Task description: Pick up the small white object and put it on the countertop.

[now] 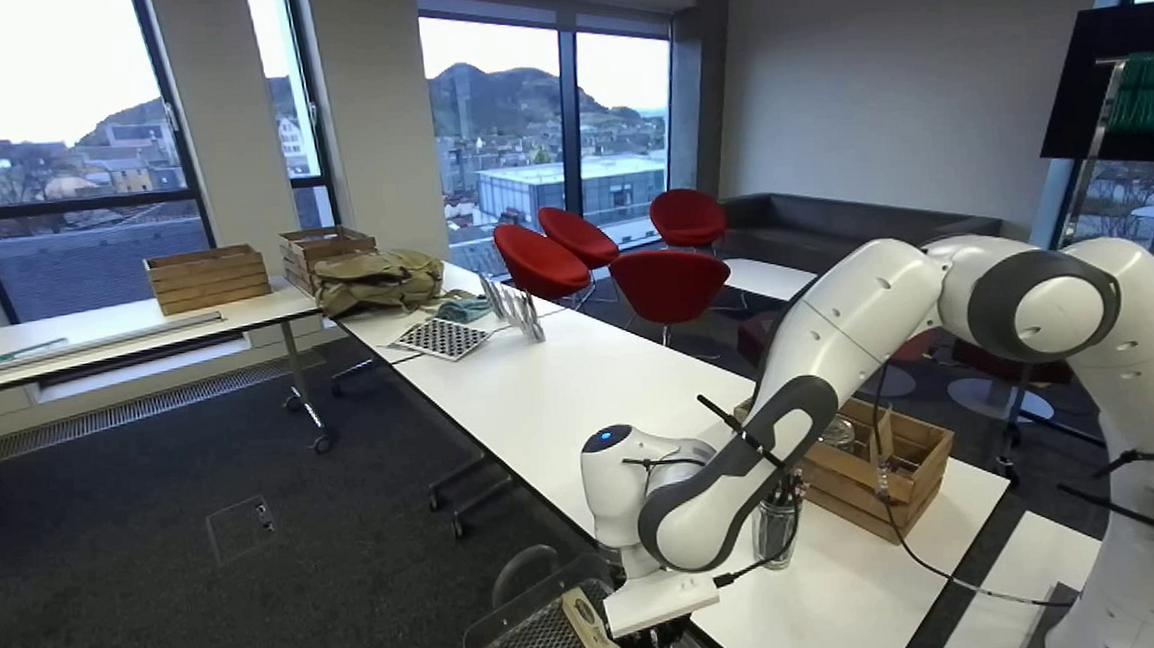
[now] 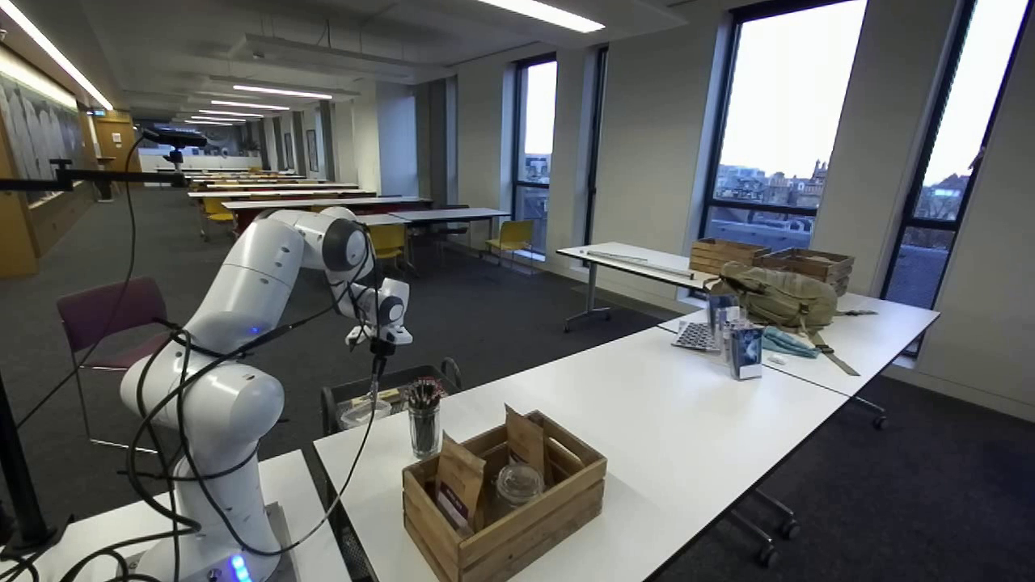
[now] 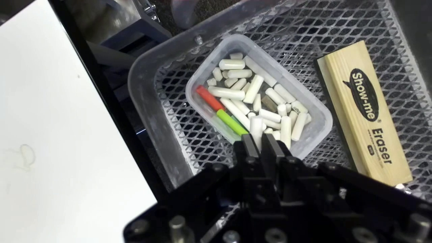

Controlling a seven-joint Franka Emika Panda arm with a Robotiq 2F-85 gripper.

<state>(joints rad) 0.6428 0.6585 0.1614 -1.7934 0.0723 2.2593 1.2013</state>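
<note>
Leftmost in your wrist view lies the countertop (image 3: 57,135), the carry and placing still to do; right of it, over the tub (image 3: 319,118), your gripper (image 3: 259,140) is nearly closed, the white chalk stick (image 3: 256,128) filling its slim gap, so the pick looks made; whether it clears the loose chalk (image 3: 232,64), you cannot tell; the wall of the mesh tray (image 3: 153,114) stands between chalk and countertop; the eraser (image 3: 368,118) lies right of the tub; in an exterior view, the pencil jar (image 2: 424,431), then the crate (image 2: 538,517), stand on the countertop, worth steering round.
</note>
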